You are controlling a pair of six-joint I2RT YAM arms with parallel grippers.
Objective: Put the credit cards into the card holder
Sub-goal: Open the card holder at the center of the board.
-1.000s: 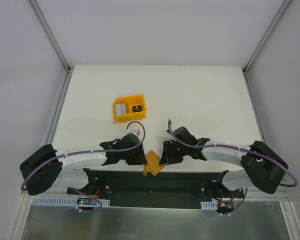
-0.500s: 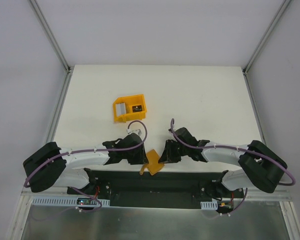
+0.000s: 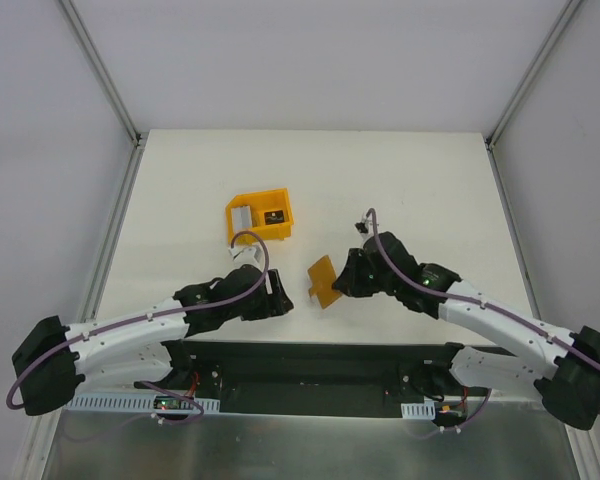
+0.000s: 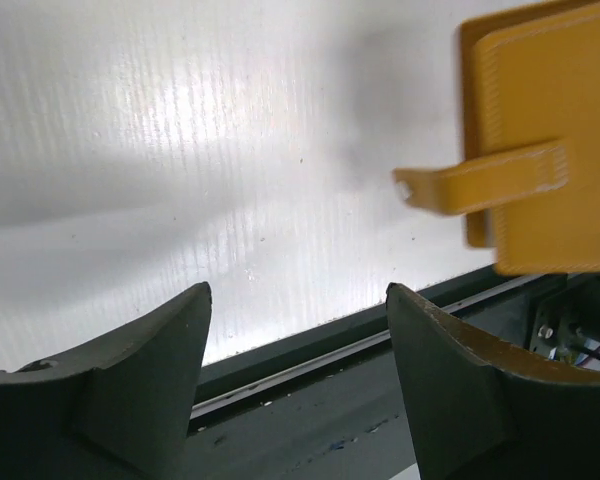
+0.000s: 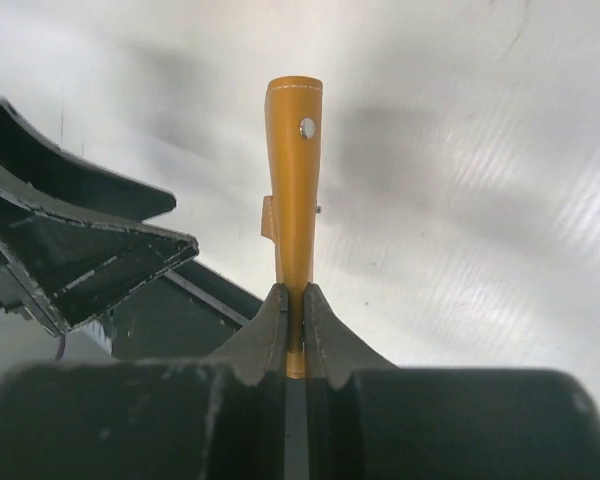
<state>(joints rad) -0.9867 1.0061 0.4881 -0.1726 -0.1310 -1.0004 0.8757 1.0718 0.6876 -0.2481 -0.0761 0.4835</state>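
The right gripper [image 3: 344,284] sits just right of the middle of the overhead view, and it is pinched tight on the card holder [image 3: 323,282]. In the right wrist view the two fingers [image 5: 272,318] press almost together on the lower edge of the orange-tan wallet [image 5: 293,180]. The wallet stands on edge and points straight away from the camera, with a small metal snap [image 5: 307,127] near its far end. It looks folded shut, and it seems to be held a little above the white tabletop [image 3: 410,190], though I can't be sure of the gap.

The left gripper [image 3: 280,302] is just to the left of the wallet and apart from it. Its jaws are spread wide with nothing between them. From the left wrist camera, the two dark fingers [image 4: 130,370] frame bare tabletop and the dark front rail. The wallet [image 4: 550,140] fills the upper right corner, and its little tab [image 4: 480,185] sticks out to the left.

Further up and left in the overhead view, a yellow bin [image 3: 260,237] rests on the tabletop. The credit cards lie inside it, a grey one [image 3: 242,216] beside a dark one [image 3: 274,216].
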